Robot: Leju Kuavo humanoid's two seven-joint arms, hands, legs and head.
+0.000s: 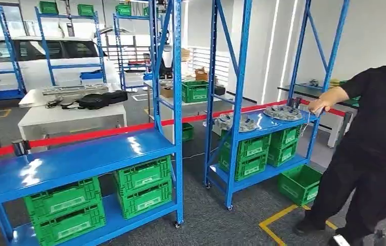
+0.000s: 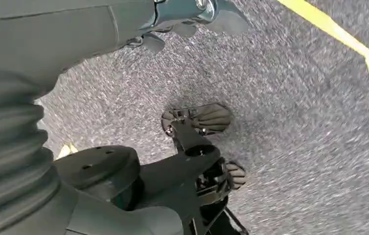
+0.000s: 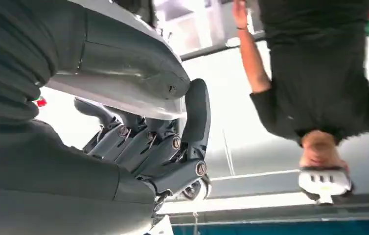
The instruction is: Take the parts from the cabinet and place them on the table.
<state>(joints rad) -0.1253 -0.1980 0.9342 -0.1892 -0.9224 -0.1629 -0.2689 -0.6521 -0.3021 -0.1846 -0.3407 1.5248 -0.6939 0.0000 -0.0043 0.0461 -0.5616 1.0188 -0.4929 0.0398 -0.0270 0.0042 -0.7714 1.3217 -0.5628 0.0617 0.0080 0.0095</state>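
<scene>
**A:** Which step are you on?

**B:** The approach, I judge. Nothing is picked yet. Going left to right in my head view: a near blue rack with green crates under its bare shelf, a white desk behind it with a black bag on top, then the second blue rack, where the grey metal parts lie on the middle shelf. A second part sits nearer me on that same shelf.

**A:** And your hands?

**B:** My left robot hand hangs over the grey carpet; I cannot tell from that angle whether its fingers are apart or closed (it's mostly dark linkage there). My right robot hand has its fingers curled in, clenched on nothing.

**A:** What does the next move call for?

**B:** Walking closer and squaring up to the second rack, then raising an arm to shelf height. The parts are well apart from me.

**A:** Anything in the way?

**B:** A person in black stands just beside that rack, one hand at the shelf's edge near the parts. Their body is cut off at the frame's right, and the parts' shape is roundish and flat.
</scene>
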